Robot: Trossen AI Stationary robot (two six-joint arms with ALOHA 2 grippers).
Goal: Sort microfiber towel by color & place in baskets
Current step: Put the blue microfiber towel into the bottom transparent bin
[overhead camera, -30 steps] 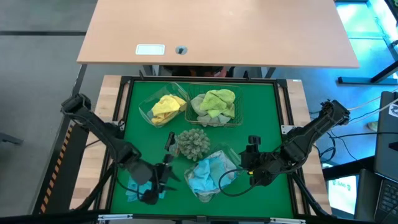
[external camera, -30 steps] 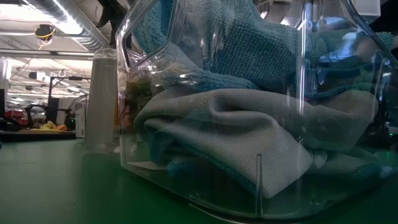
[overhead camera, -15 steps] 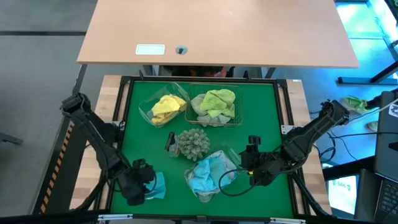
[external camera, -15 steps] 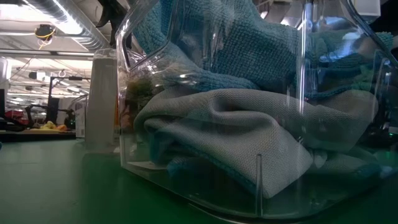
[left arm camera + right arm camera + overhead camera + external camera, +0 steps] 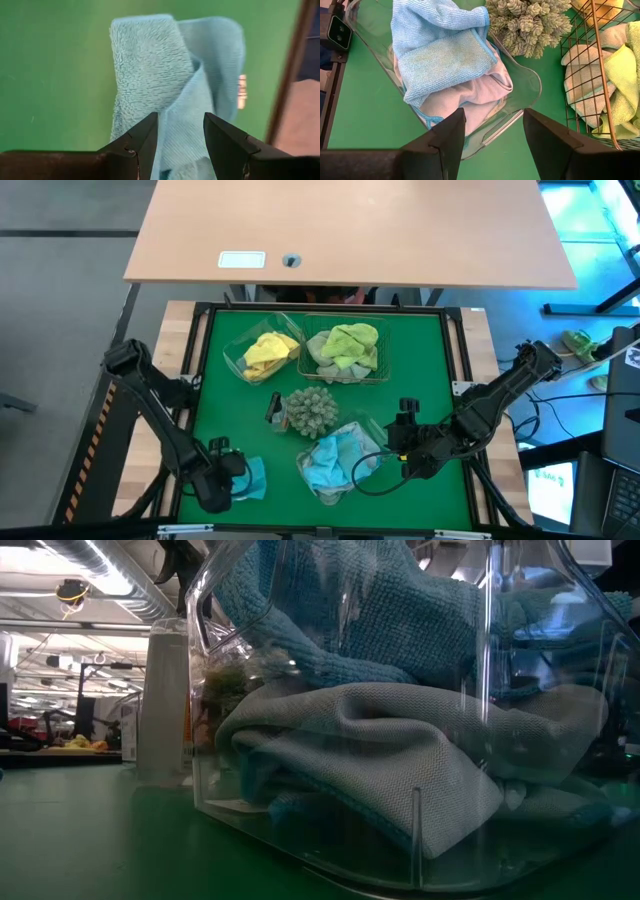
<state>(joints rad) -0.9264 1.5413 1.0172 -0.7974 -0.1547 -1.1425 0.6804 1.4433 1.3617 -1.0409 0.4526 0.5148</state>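
A light blue towel (image 5: 253,477) lies crumpled on the green mat near its front left corner; it also shows in the left wrist view (image 5: 160,65). My left gripper (image 5: 238,478) is open and low at the towel's left end, both fingers above the cloth (image 5: 180,125). My right gripper (image 5: 388,450) is open and empty beside a clear tub (image 5: 372,432) holding light blue towels (image 5: 440,55). A second clear tub (image 5: 232,358) holds yellow towels (image 5: 265,352). The wire basket (image 5: 380,365) holds lime green towels (image 5: 350,340). My left gripper has its two fingers (image 5: 142,137) above the blue towel's near end (image 5: 175,145), pointing steeply down. The towel lies on the mat. Whether the fingers touch the cloth, I cannot tell.
A spiky grey-green ball (image 5: 310,410) sits mid-mat between the baskets, with a small dark object (image 5: 272,408) to its left. The mat's raised frame (image 5: 285,75) runs close past the towel. In the low view the blue-towel tub (image 5: 420,830) fills the picture.
My left gripper has moved down and toward the table's left edge and turned, coming low over the blue towel. The towel now shows uncovered to its right, lying on the mat.
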